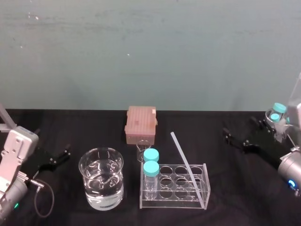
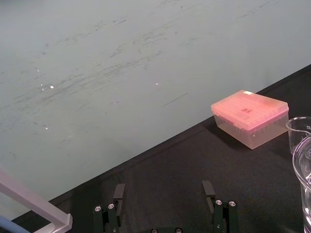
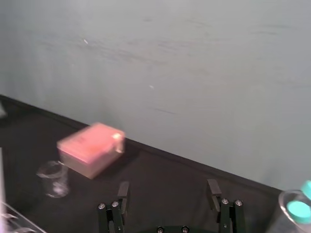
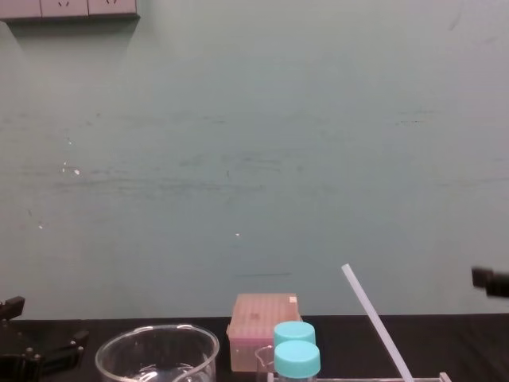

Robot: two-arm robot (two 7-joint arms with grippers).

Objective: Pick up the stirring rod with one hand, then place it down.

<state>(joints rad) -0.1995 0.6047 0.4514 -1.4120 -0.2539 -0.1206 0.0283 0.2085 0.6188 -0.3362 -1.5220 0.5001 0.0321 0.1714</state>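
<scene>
In the lower centre of the head view, the stirring rod (image 1: 188, 167) stands tilted in the clear tube rack (image 1: 169, 201). Its lower end sits at the rack's lower right corner, though I cannot tell which well holds it. Its upper end slants up and to the left, past the rack's far edge. The chest view shows the same lean, with the rod (image 4: 378, 322) rising above the 2 blue-capped tubes (image 1: 151, 161) at the rack's left end. That tilt probably leaves a long bare stretch free in the air, so a gripper can close on it without touching the rack or the tubes.

At the right edge of the head view, the right gripper (image 1: 239, 127) hovers over the black table (image 1: 225, 214), well apart from the rod. Its fingers are spread wide with nothing between them, as the right wrist view (image 3: 168, 194) confirms. It is the nearer gripper, so it seems the likelier one to reach in.

At the lower left, the left gripper (image 1: 52, 141) rests low beside the table edge, its fingers (image 2: 119, 191) also spread and empty. The water-filled beaker (image 1: 89, 188) stands between it and the rack, which would make a reach from that side awkward.

The pink box (image 1: 140, 123) sits behind the rack, clear of the rod's path upward. The pick-up has not begun.
</scene>
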